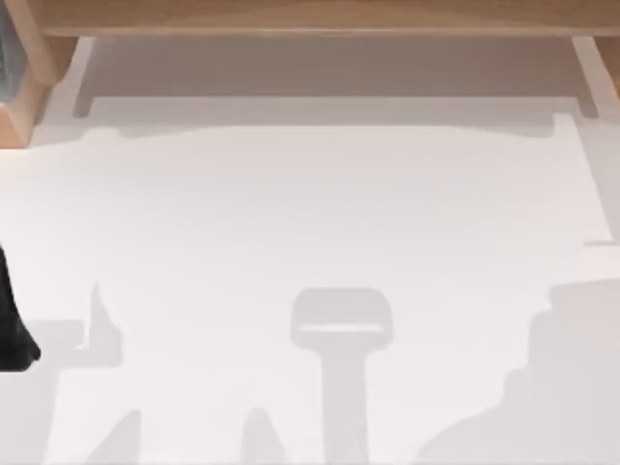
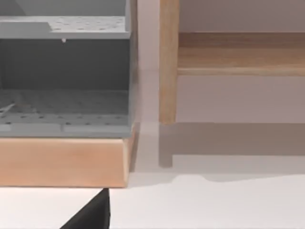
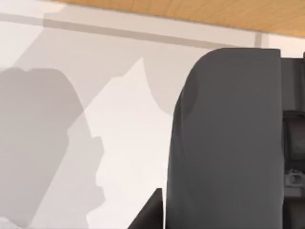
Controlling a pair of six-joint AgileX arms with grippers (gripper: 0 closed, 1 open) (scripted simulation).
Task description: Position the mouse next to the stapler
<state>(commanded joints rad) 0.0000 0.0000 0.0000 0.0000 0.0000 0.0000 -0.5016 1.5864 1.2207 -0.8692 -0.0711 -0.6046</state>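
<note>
In the right wrist view a large dark grey body (image 3: 224, 143) with a rounded upper corner is held above the white table (image 3: 124, 133), very close to the camera. I cannot tell whether it is the stapler or the mouse. A black part of my right gripper (image 3: 150, 214) shows just beside it. Over the table near the back left corner, a black part of my left gripper (image 2: 93, 214) is visible. A dark piece of my left arm (image 1: 15, 320) sits at the left edge of the top view.
A grey perforated shelf unit (image 2: 62, 71) rests on a wooden block (image 2: 62, 160) at the table's back left. A wooden post (image 2: 167, 62) and a wooden frame (image 1: 310, 15) run along the back. Arm shadows fall across the white table (image 1: 310, 213).
</note>
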